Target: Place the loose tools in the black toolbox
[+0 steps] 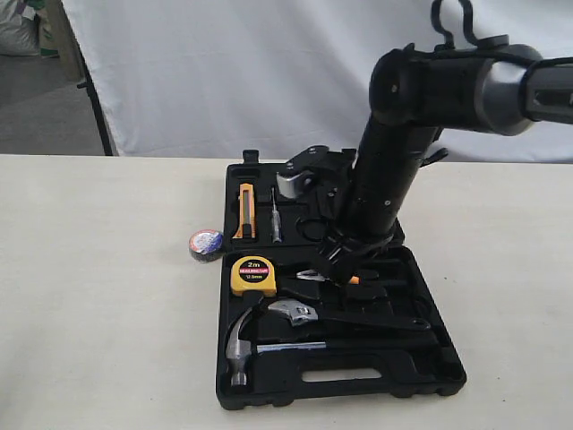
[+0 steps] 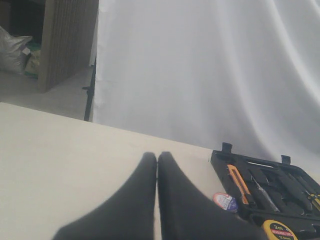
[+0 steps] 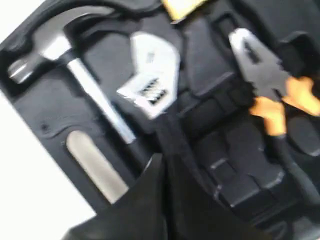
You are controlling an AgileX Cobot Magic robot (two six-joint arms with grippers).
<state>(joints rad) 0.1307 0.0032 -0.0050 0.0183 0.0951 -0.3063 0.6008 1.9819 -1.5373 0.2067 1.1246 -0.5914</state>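
Exterior: hammer (image 1: pixel 242 345) and wrench (image 1: pixel 304 313) lay in the box (image 1: pixel 385 381); the tape (image 1: pixel 205 244) sat on the desk (image 1: pixel 98 296) just beside it, and being round could roll away if nudged; the right hand (image 1: pixel 338 262) hung low over the box, liable to snag seated tools; left wrist: left hand (image 2: pixel 157 165) closed, empty, well away from the tape; right wrist: fingers together, holding nothing

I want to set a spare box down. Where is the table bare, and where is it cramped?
Bare: the wide stretch of table left of the tape roll, and the strip right of the black toolbox. Crowded: inside the toolbox, with hammer, wrench and tape measure, and the right gripper low over it.
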